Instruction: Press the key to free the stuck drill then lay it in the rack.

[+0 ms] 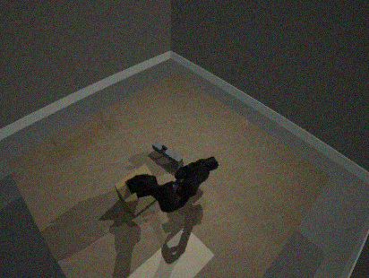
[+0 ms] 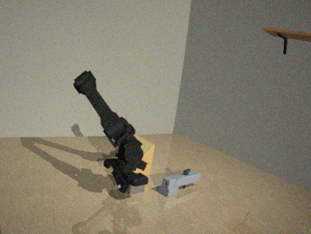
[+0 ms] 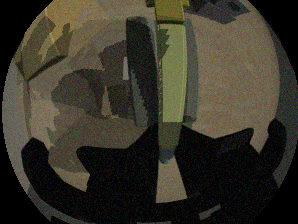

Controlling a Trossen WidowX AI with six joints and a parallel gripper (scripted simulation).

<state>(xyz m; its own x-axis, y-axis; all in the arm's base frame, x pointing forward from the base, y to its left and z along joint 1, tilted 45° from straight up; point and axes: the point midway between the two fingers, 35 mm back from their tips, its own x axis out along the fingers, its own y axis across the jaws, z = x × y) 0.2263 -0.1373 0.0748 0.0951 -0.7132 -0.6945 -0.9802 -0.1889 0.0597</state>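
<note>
- A wide brown floor [image 1: 251, 148] is seen, with dark walls [image 1: 269, 40] meeting at the upper middle of the top view.
- A black arm [image 2: 102, 109] is bent down in the middle of the exterior view. Its top end is tilted toward the upper left of that frame.
- A yellow box [image 2: 148, 156] is seen right behind the arm in the exterior view. In the top view the box [image 1: 130, 186] is found at the lower left of the middle, partly hidden by the arm.
- A grey block [image 2: 177, 183] is laid on the floor, just right of the arm's base in the exterior view. A small dark knob is seen on its top. In the top view the same block [image 1: 167, 153] is seen just above the arm.
- A wooden shelf [image 2: 288, 34] is fixed on the wall at the upper right of the exterior view.
- The gripper [image 3: 162, 123] is clenched on a long yellow-green drill [image 3: 172, 70], which is seen in the middle of the wrist view. The drill is stretched from the fingers up to the top of the frame, where a wider yellow end is found.
- One dark strip [image 3: 141, 76] is seen along the left side of the drill.
</note>
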